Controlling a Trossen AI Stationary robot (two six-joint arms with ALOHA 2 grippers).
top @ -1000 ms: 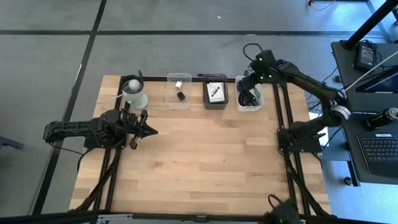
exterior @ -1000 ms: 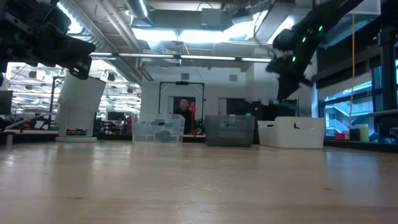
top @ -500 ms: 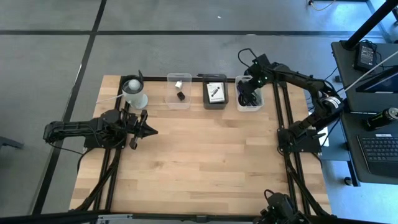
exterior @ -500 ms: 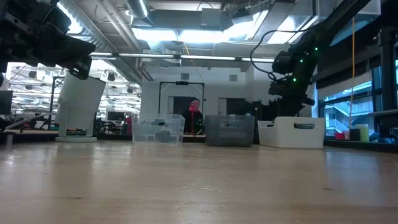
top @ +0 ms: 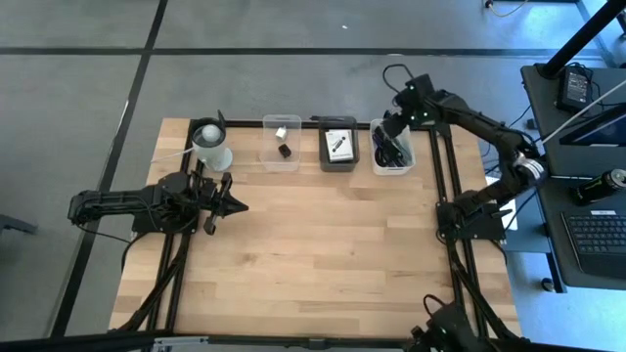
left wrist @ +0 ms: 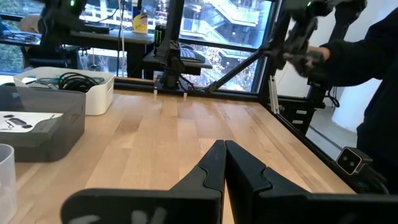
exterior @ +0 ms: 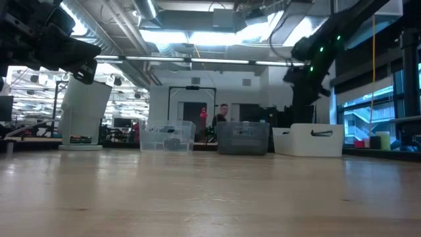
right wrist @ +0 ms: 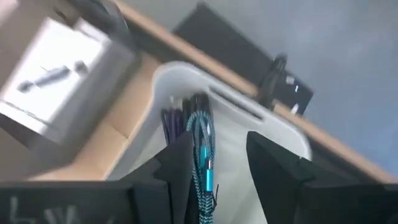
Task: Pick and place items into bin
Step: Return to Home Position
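Observation:
My right gripper (top: 394, 125) hangs open above the white bin (top: 392, 149) at the table's far right, slanting down into it. In the right wrist view a teal braided cable (right wrist: 204, 163) and a purple cable (right wrist: 169, 119) lie in that bin (right wrist: 230, 134), and the teal one runs up between my open fingers (right wrist: 221, 149). Black coiled cable (top: 388, 153) fills the bin's near part. A white card with a black part (top: 339, 145) lies in the grey bin (top: 339, 149). My left gripper (top: 238, 205) waits shut and level over the table's left side. My right gripper's fingers stand open on either side of the teal cable's upper end (right wrist: 206, 186), coming from above and slanting down. The cable passes close by one finger (right wrist: 181, 168). I cannot tell whether it touches that finger.
A clear bin (top: 282, 143) with a small black piece and a tiny white block stands left of the grey bin. The white round cup (top: 211, 145) stands at the far left. The table's near half (top: 323, 264) is bare wood. A person (left wrist: 367, 68) stands beyond the near edge, toward the right.
My right gripper has stayed above the white bin, dipping toward its rim half a second ago and coming a little up again. A person in the room behind the bins has walked across.

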